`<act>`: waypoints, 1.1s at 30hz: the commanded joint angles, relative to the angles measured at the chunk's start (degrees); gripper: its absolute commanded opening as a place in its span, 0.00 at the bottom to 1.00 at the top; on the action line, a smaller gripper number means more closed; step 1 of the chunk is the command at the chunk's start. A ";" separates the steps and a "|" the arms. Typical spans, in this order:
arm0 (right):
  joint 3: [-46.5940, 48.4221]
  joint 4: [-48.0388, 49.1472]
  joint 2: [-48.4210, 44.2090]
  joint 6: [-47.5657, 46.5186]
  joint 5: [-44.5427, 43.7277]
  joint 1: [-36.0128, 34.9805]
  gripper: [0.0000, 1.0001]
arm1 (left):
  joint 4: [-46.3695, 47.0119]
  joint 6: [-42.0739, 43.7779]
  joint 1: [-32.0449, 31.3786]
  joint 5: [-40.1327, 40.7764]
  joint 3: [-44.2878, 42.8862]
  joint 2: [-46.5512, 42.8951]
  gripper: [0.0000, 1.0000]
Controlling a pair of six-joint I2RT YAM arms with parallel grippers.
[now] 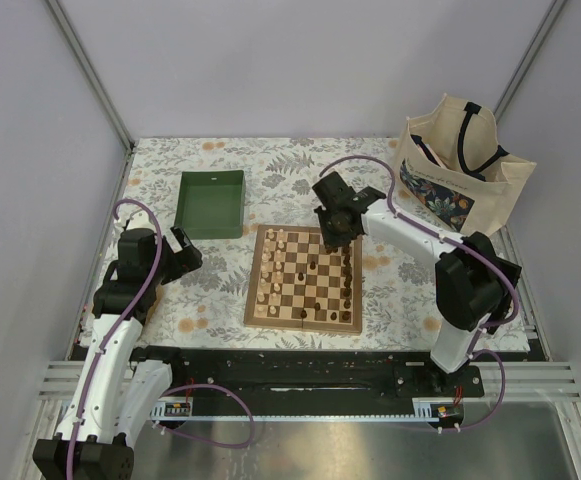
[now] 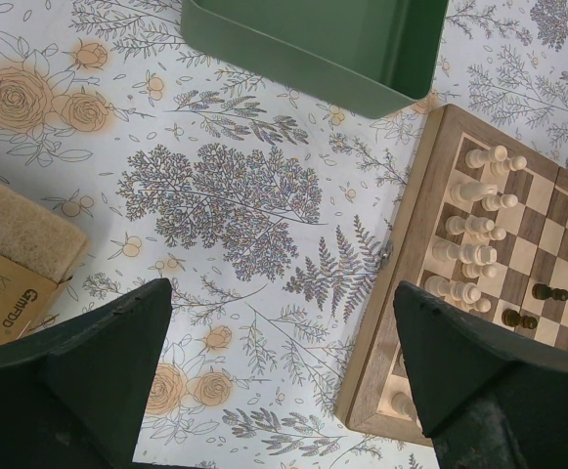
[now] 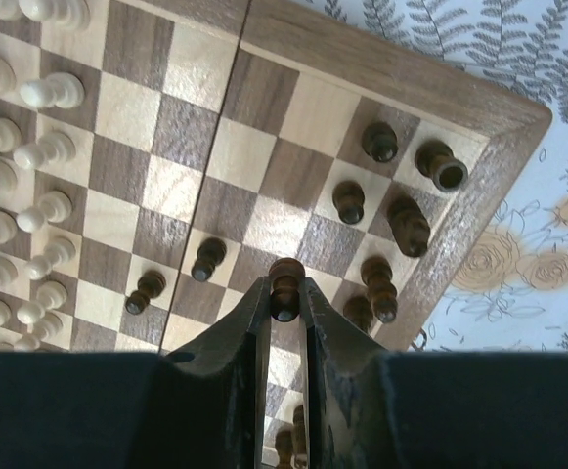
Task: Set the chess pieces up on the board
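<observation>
Fingers of my right gripper are pressed in on a dark piece, pinching it by its round head above the board, near the right-hand columns; I cannot tell whether its base touches a square. Other dark pieces stand clustered by the board's right edge, with four more out toward the middle, and the pale pieces line the two columns along its left edge. My left gripper hangs with its jaws wide apart and nothing between them, over the floral tablecloth just left of the board, with the green tray beyond it.
</observation>
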State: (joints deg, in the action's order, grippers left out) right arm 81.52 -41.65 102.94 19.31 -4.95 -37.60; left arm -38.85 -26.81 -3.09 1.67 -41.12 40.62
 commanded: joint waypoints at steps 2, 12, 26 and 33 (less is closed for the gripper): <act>-3.64 1.57 -2.48 0.11 -1.47 -0.63 0.19 | 2.99 0.26 0.28 -0.88 -0.80 -0.02 0.99; -4.70 2.18 -0.81 -0.59 -1.73 -0.28 0.19 | 3.08 0.26 0.28 -0.97 -0.80 -0.02 0.99; -4.70 3.24 1.30 0.03 -3.05 0.43 0.20 | 2.99 0.26 0.28 -0.79 -0.89 -0.02 0.99; -5.58 3.42 1.30 -0.15 -3.22 0.69 0.20 | 2.99 0.27 0.28 -0.97 -0.80 0.16 0.99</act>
State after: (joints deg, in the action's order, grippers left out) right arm 76.49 -39.83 104.20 19.29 -6.63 -37.36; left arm -38.85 -26.81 -3.07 1.67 -41.12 40.62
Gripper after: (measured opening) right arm 0.229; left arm 0.988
